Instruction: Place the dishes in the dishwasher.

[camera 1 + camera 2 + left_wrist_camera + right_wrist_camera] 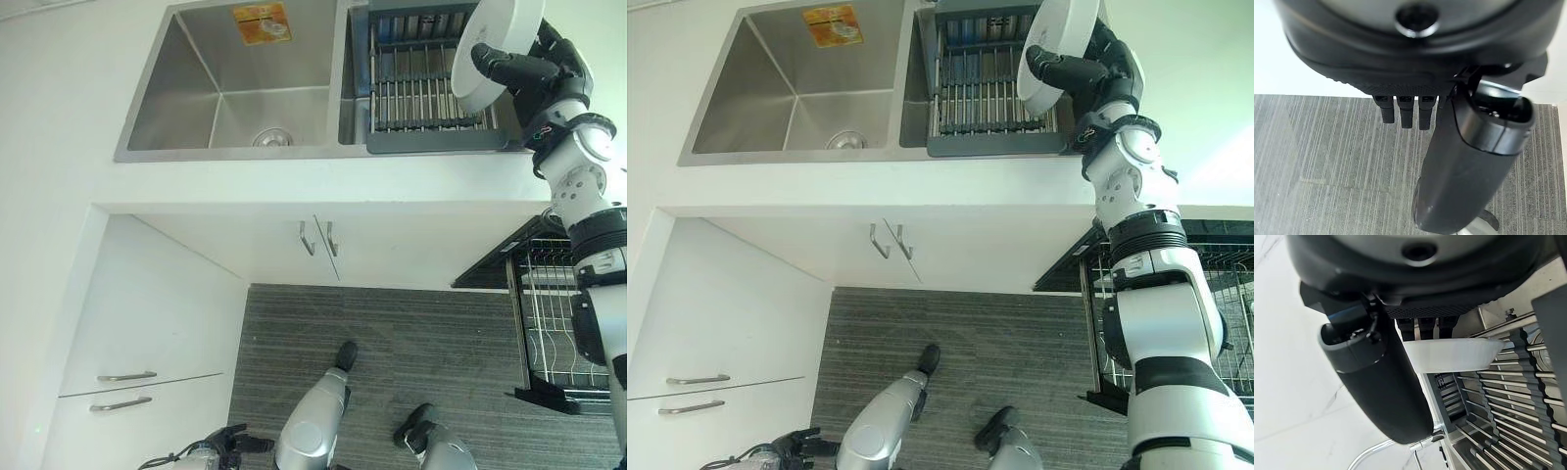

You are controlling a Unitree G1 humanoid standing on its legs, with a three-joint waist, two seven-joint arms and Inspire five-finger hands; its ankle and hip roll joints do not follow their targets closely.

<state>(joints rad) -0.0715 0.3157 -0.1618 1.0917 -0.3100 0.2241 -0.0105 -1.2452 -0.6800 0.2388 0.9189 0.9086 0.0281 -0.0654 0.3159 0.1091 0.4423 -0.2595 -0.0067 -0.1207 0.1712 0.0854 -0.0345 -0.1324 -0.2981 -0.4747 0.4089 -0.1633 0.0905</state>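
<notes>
**White plate pinched in right hand, dishwasher rack down to the right**

White plate (502, 49) sits in our right hand (524, 70), thumb curled across its face and fingers behind, so a pinch on the plate. We hold it on edge, tilted, over the right end of the grey drying rack (421, 88) that sits in the steel sink (196, 88). It looks clear of the rack bars, though that gap is hard to judge from above.

Key relation: the open dishwasher rack (563, 323) lies below the counter and nearer the robot, on the right arm's own side. The plate's face looks toward the sink, its rim pointing up and down. We judge the next move as closing the grip over the drying rack, with a later carry down and back toward that wire rack, rim first into the slots.

Right wrist view shows the plate's rim (1454, 355) edge-on between thumb and fingers, which the eye views hide. Left hand (1405, 110) hangs over grey carpet (1327, 161), fingers straight, holding nothing.
</notes>
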